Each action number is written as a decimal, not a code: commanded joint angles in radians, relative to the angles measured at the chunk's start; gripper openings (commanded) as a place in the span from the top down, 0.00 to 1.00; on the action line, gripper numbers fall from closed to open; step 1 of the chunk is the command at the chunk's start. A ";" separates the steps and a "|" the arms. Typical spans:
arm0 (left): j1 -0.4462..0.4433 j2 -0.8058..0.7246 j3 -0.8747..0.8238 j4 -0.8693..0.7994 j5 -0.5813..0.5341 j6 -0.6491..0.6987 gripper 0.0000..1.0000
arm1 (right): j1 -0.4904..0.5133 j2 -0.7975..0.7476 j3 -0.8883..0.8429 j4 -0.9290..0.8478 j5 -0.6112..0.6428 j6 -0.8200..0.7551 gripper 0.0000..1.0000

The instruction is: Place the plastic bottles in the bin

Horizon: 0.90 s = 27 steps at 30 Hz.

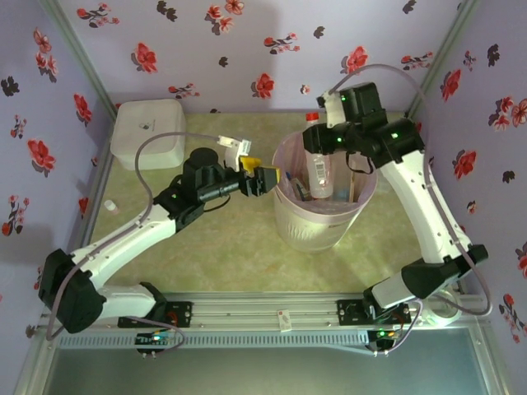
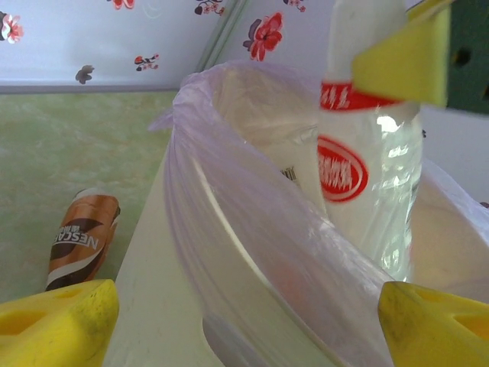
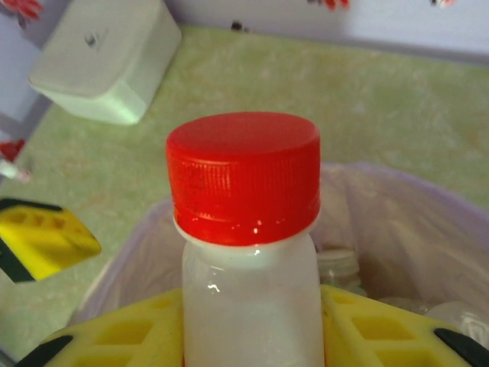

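Looking down from above, the bin point(image 1: 317, 237), lined with a pale pink bag point(image 1: 325, 212), stands on the table point(image 1: 222, 247) between the two arms. The right end effector point(image 1: 318, 141) is clamped on a red-capped bottle point(image 1: 321, 177), held upright with its lower part inside the bin's opening. Other bottles point(image 1: 298, 191) lie inside the bin. The left end effector point(image 1: 265, 179) hovers just beside the bin's left rim. A white lidded box point(image 1: 148, 132) sits at the table's far left corner.

From the left wrist, the left end effector's point(image 2: 244, 329) yellow fingers point(image 2: 57, 321) stand wide apart with nothing gripped, and the bag's rim rises beyond them. Inside the bag the red-capped bottle point(image 2: 367, 168) shows a red band and a red-ringed oval label with red characters too small to read. On the table left of the bin lies a brown bottle point(image 2: 80, 237) whose label reads NESCAFE.

From the right wrist, the right end effector's point(image 3: 252, 336) yellow fingers point(image 3: 122, 336) press both sides of the bottle's milky neck point(image 3: 252, 306), just under the ribbed red cap point(image 3: 243, 176). More bottles point(image 3: 340, 267) rest in the bag below.
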 commanded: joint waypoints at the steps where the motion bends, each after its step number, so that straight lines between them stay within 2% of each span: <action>1: -0.008 0.034 0.031 0.024 0.006 -0.016 0.11 | 0.021 0.012 -0.018 -0.047 0.032 -0.046 0.57; 5: -0.008 0.058 0.036 -0.006 -0.032 -0.005 0.12 | 0.031 0.020 -0.071 -0.043 0.028 -0.048 0.57; 17: -0.008 0.066 0.036 -0.008 -0.032 -0.003 0.12 | 0.031 0.015 -0.283 0.087 -0.010 -0.017 0.55; 23: -0.008 0.061 0.033 -0.009 -0.033 -0.004 0.12 | 0.031 0.020 -0.312 0.153 -0.047 0.002 0.46; 27: -0.007 0.058 0.033 -0.011 -0.032 0.001 0.12 | 0.031 0.007 -0.272 0.131 -0.037 -0.003 0.34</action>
